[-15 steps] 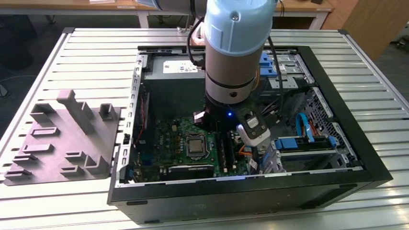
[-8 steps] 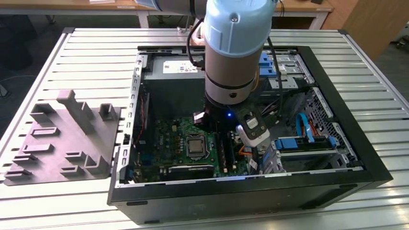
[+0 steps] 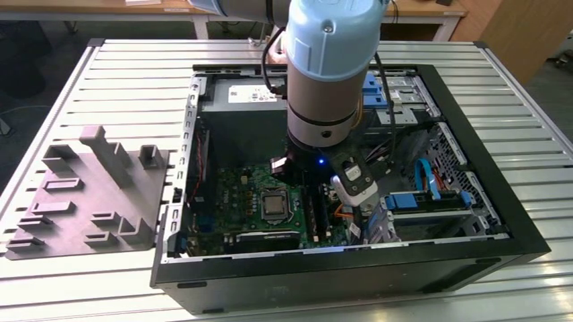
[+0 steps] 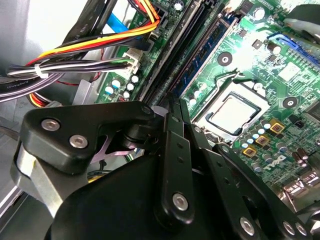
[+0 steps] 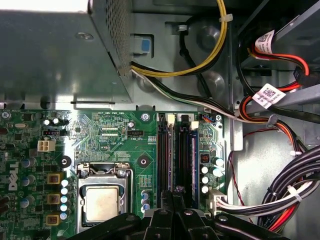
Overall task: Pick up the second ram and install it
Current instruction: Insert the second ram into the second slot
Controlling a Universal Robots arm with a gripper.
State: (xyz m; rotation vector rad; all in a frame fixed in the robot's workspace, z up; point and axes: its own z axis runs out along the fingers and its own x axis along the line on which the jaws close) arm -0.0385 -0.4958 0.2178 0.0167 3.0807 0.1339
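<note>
Gripper (image 5: 172,200) jaws closed together above motherboard (image 5: 115,135) memory slots (image 5: 176,155).

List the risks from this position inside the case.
1. The gripper hangs right over the memory slots. A slight offset may press it onto the stick already seated beside the empty ones.
2. The cable bundle plugs in close beside the slots, so the gripper may snag or drag it while moving there.

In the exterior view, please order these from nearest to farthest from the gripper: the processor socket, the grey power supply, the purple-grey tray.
Measured from the gripper:
1. The processor socket, on the motherboard just beside it.
2. The grey power supply, at the case's far end.
3. The purple-grey tray, outside the case, on the exterior view's left.
</note>
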